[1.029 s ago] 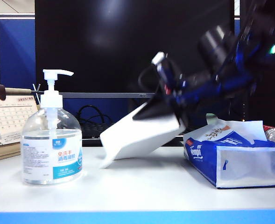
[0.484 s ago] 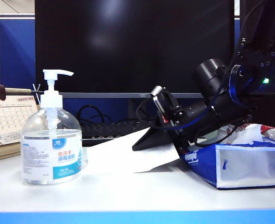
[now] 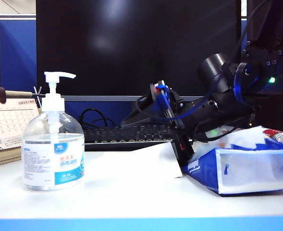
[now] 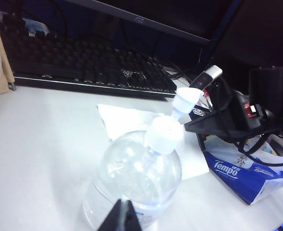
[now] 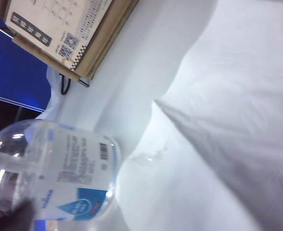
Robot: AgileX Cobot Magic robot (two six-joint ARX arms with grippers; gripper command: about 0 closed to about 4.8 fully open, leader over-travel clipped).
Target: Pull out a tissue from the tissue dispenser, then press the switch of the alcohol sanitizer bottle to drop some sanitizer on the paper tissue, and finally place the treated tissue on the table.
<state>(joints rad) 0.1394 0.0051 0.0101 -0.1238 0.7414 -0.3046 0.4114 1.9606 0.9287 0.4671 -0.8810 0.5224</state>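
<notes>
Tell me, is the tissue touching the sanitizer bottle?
Cannot tell. In the left wrist view the tissue lies flat behind the bottle, which hides its near edge. The other views show no clear contact or gap.

Items shown, by count: one alcohol sanitizer bottle (image 3: 53,154) with one switch (image 3: 58,76), at left; one tissue (image 3: 131,162) lying flat at centre; one tissue dispenser (image 3: 242,169) at lower right; one table (image 3: 141,204); one keyboard (image 3: 127,134), one monitor (image 3: 136,48) and one desk calendar (image 3: 9,122) behind; two grippers, the right gripper (image 3: 178,150) and the left gripper (image 4: 123,219).

tissue (image 3: 131,163): lowered flat onto table (image 3: 141,202) | right gripper (image 3: 177,144): fingers opened
</notes>
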